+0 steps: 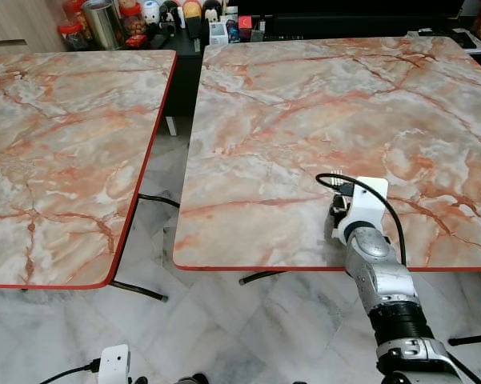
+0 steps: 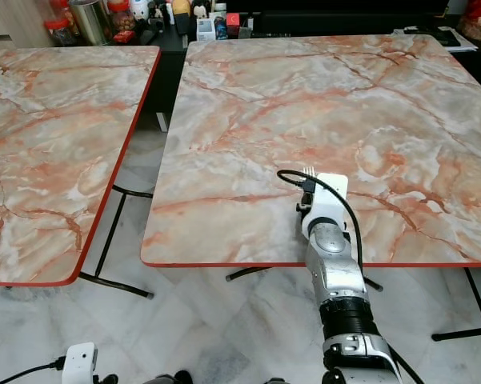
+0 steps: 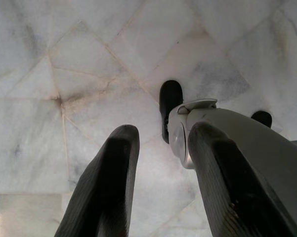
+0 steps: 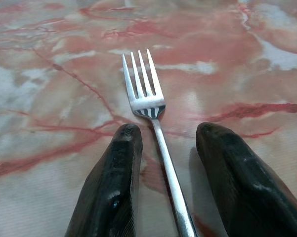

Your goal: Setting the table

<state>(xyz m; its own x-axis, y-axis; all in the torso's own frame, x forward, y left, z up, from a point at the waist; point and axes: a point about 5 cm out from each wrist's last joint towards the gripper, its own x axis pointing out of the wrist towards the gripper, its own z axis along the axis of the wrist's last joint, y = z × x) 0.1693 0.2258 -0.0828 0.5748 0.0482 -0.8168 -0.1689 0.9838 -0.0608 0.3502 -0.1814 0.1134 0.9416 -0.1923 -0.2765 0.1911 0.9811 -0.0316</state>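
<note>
A silver fork [image 4: 147, 101] lies flat on the marble-patterned table [image 1: 304, 104], close to its front edge, tines pointing away from me. My right gripper [image 4: 165, 136] is low over the table and open. Its two black fingers [image 4: 113, 168] straddle the fork's handle, with a gap on each side. From the head, the fork's tines [image 1: 336, 174] peek out past the white wrist of my right arm [image 1: 360, 212]. My left gripper [image 3: 160, 143] hangs open beside my body over the pale floor tiles, holding nothing.
A second marble table [image 1: 64, 120] stands to the left, with a gap of tiled floor [image 1: 164, 160] between the two. Jars and figurines [image 1: 128, 16] crowd a dark surface at the back. Papers [image 1: 472, 40] lie at the far right corner.
</note>
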